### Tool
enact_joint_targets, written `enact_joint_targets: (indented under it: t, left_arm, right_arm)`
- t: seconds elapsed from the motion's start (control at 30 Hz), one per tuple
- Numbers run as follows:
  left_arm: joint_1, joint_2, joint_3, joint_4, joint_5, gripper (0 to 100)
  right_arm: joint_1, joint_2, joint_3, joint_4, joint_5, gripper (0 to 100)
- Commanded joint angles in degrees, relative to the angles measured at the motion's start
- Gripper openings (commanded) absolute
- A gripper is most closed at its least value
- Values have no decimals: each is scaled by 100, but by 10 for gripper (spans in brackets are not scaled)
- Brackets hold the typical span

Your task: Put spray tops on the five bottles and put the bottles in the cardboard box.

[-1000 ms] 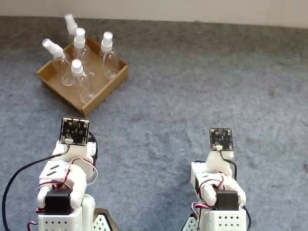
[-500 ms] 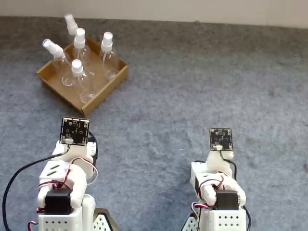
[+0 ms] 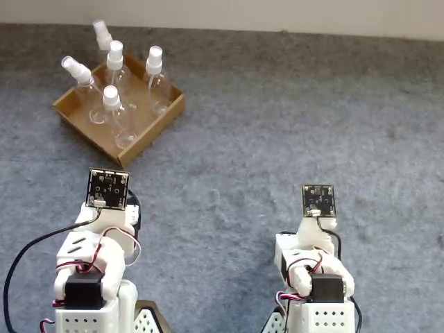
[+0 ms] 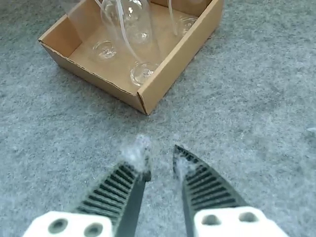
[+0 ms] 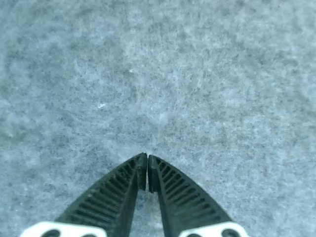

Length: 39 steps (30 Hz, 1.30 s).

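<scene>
My left hand (image 4: 160, 165) hovers low over the grey surface (image 3: 291, 125). Its fingers are a little apart with nothing between them, and they point at the near corner of the cardboard box (image 4: 178, 58). My right hand (image 5: 147, 164) is pressed together and empty, over the surface well apart from the box. Both my arms sit folded back at the near edge. The five bottles (image 3: 158, 84) stand clustered in the box (each wears a white spray top (image 3: 154, 54)), though the rearmost one's base is hidden behind the others.
</scene>
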<state>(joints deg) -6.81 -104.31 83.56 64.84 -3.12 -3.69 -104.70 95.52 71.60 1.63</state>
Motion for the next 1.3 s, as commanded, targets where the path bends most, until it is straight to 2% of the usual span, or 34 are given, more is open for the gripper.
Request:
enact_joint_targets:
  t: [0.0, 0.13, 0.6, 0.87, 1.27]
  left_arm:
    - [-40, -48, -224, 18, 70, 27]
    - [-66, -48, -224, 158, 70, 24]
    - [-40, -48, -66, 1785, 70, 24]
    - [-31, -40, 1341, 1345, 62, 24]
    - [-75, -40, 1288, 1266, 70, 24]
  right_arm:
    - [75, -66, 796, 31, 44, 12]
    - [75, -66, 796, 31, 44, 12]
    - [75, -66, 796, 31, 44, 12]
    - [75, -66, 796, 31, 44, 12]
    - [75, -66, 796, 31, 44, 12]
